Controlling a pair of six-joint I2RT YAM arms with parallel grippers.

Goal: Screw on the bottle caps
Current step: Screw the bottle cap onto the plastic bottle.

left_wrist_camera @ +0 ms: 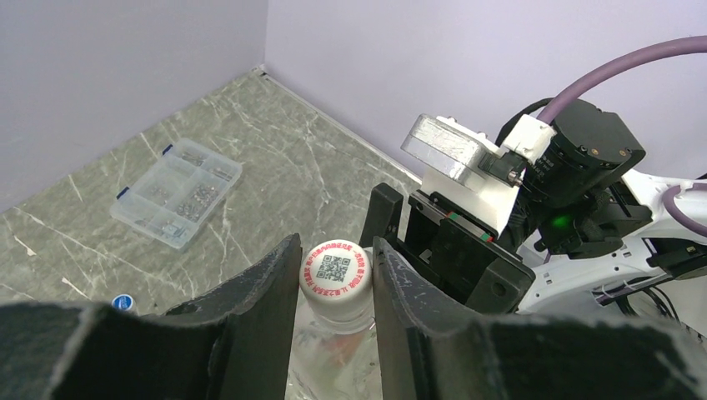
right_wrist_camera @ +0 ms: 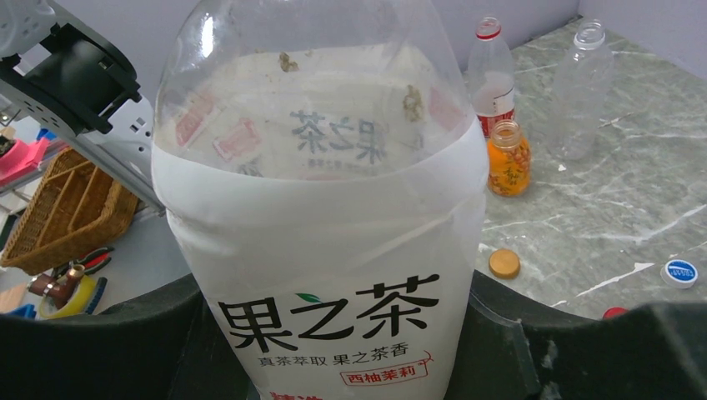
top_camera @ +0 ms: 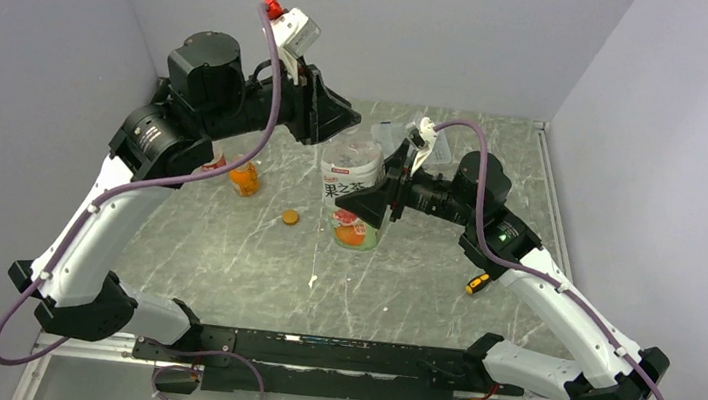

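Observation:
The white-labelled bottle point(top_camera: 349, 181) is held upright above mid-table. My right gripper point(top_camera: 370, 209) is shut on its body point(right_wrist_camera: 325, 250), one finger on each side. My left gripper point(left_wrist_camera: 335, 268) is above it, opening around the whitish cap point(left_wrist_camera: 335, 268) that sits on the bottle's neck. The squat orange bottle point(top_camera: 245, 180) is uncapped and also shows in the right wrist view point(right_wrist_camera: 509, 158). Behind it stand the red-labelled bottle point(right_wrist_camera: 492, 83) and a clear empty bottle point(right_wrist_camera: 581, 92). An orange cap point(top_camera: 290, 217) lies loose, also seen by the right wrist point(right_wrist_camera: 503, 263). A blue cap point(right_wrist_camera: 680, 272) and the edge of a red cap point(right_wrist_camera: 614, 312) lie nearby.
A flat clear compartment box point(left_wrist_camera: 177, 192) lies near the back wall, behind the right wrist point(top_camera: 433, 147). A yellow-black tool point(top_camera: 477, 283) lies by the right forearm. A wicker basket point(right_wrist_camera: 67, 208) sits beyond the table edge. Walls close the back and both sides.

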